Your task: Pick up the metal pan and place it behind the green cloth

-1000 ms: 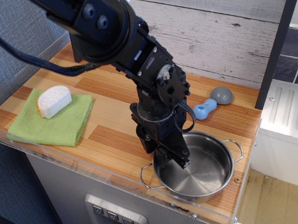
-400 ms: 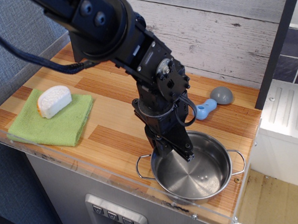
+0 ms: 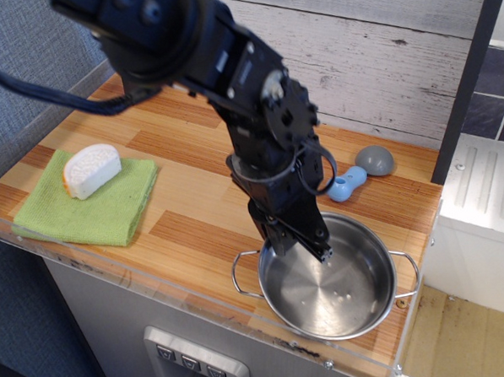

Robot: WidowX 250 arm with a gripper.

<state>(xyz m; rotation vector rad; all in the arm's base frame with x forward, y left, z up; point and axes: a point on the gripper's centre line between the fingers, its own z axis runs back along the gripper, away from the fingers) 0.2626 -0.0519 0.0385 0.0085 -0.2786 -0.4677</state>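
Observation:
The metal pan [image 3: 346, 295] is at the front right corner of the wooden counter, with one wire handle at its left and one at its right. My gripper [image 3: 294, 244] points down at the pan's back-left rim. One finger is inside the pan and the other is outside, and the jaws are closed on the rim. The pan sits slightly tilted, and I cannot tell whether it is off the counter. The green cloth [image 3: 118, 211] lies flat at the front left, far from the gripper.
A white-and-orange cheese-like wedge [image 3: 90, 170] lies on the cloth. A small blue object [image 3: 346, 184] and a grey dome [image 3: 375, 159] sit behind the pan near the plank wall. The counter's clear front lip [image 3: 155, 282] runs just in front of the pan.
The gripper has risen a little with the pan's rim between its fingers. The pan has turned only slightly, and its handles still point left and right.

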